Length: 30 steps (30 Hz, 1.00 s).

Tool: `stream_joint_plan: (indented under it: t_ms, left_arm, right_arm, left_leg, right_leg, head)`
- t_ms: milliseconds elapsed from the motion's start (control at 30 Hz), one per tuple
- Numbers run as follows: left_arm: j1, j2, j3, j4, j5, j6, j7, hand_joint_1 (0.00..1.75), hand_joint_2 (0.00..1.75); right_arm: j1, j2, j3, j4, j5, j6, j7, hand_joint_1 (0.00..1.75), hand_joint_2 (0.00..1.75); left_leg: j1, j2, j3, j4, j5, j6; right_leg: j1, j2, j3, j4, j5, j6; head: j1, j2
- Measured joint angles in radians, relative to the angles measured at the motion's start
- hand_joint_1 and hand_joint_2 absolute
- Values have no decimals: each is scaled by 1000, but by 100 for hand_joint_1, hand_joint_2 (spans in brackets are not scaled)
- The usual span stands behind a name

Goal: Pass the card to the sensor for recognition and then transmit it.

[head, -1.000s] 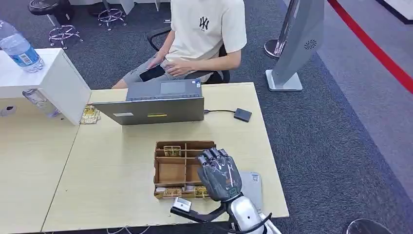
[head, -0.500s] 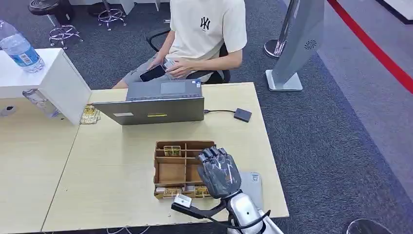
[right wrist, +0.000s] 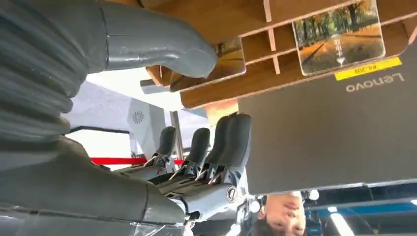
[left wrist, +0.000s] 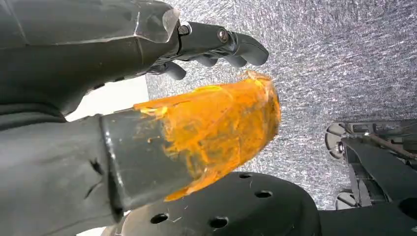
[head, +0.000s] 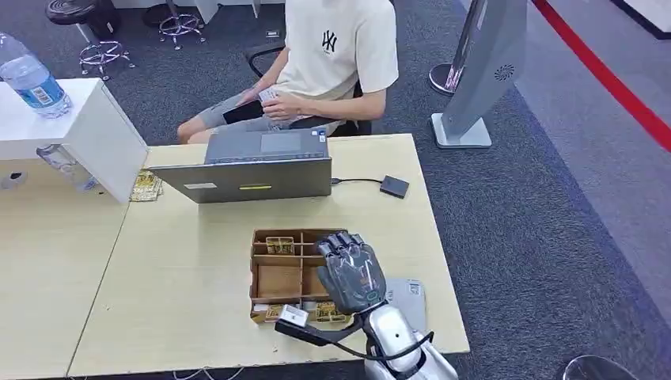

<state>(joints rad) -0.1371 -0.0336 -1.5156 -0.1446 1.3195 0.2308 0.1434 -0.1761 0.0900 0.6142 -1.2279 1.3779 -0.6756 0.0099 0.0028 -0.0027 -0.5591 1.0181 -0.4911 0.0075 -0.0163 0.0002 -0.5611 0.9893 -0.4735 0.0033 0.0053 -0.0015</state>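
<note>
The cards (head: 279,245) lie in a brown compartmented cardboard tray (head: 278,279) on the light wooden table (head: 198,277): one gold-toned stack sits in a far compartment, and more cards (head: 277,312) show in the near row along the tray's front edge. In the right wrist view a card (right wrist: 338,37) in a tray compartment carries a picture of an autumn tree-lined path, with small writing too fine to read. The right hand (head: 350,271) hovers over the right side of the tray, back of the hand up, fingers (head: 342,248) extended and slightly apart, pointing toward the laptop; in the right wrist view the thumb (right wrist: 157,42) stands clear of the fingers with nothing between them, so it holds no card. Just beside the tray, under the right wrist, lies a grey flat device (head: 408,298). Beyond the tray stands a grey laptop (head: 253,166), its lid reading "Lenovo" with a yellow sticker beside it in the right wrist view; a cable runs from it to a small dark box (head: 394,187). A person in a cream T-shirt bearing an "NY" logo (head: 328,41) sits behind the table, holding a small card (head: 267,95) in one hand. The left hand (left wrist: 147,78) hangs over grey carpet, fingers extended, holding nothing, its thumb wrapped in orange film. A water bottle (head: 30,75) with a blue label stands on a white box at far left.
</note>
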Motion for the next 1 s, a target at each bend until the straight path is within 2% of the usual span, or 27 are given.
stream_joint_plan:
  t_ms: [133,200,267,300,333,400,433,567,1000]
  left_arm:
    - [0,0,0,0,-3,0,0,0,0]
    - [0,0,0,0,-5,0,0,0,0]
    - [0,0,0,0,-7,0,0,0,0]
    - [0,0,0,0,-8,-1,0,0,0]
    - [0,0,0,0,-8,-1,0,0,0]
    - [0,0,0,0,-8,-3,0,0,0]
    - [0,0,0,0,-9,-3,0,0,0]
    - [0,0,0,0,-9,-8,0,0,0]
    - [0,1,0,0,-9,-9,0,0,0]
  right_arm:
    - [-10,6,0,32,-4,2,0,106,175]
    - [-16,9,0,50,-9,1,2,98,175]
    - [-22,11,0,67,-11,0,5,110,175]
    - [-25,12,0,75,-11,0,5,120,175]
    - [-29,12,0,84,-11,0,5,145,175]
    - [-35,13,0,98,-11,0,5,157,175]
    - [-40,14,0,107,-11,0,8,169,175]
    - [-59,15,-2,130,-11,-1,8,175,175]
    - [-79,20,-13,155,-11,-10,8,175,175]
  left_leg:
    - [0,0,0,0,0,0]
    - [0,0,0,0,0,0]
    - [0,0,0,0,0,0]
    - [0,0,0,0,0,0]
    - [0,0,0,0,0,0]
    - [0,0,0,0,0,0]
    - [0,0,0,0,0,0]
    - [0,0,0,0,0,0]
    - [0,0,1,0,0,0]
  right_leg:
    - [0,0,0,0,0,0]
    - [0,0,0,0,0,0]
    - [0,0,0,0,0,0]
    - [0,0,0,0,0,0]
    - [0,0,0,0,0,0]
    - [0,0,0,0,0,0]
    - [0,0,0,0,0,0]
    - [0,0,0,0,0,0]
    - [0,0,1,0,0,0]
  head:
    - [0,0]
    - [0,0]
    - [0,0]
    - [0,0]
    - [0,0]
    - [0,0]
    - [0,0]
    - [0,0]
    - [0,0]
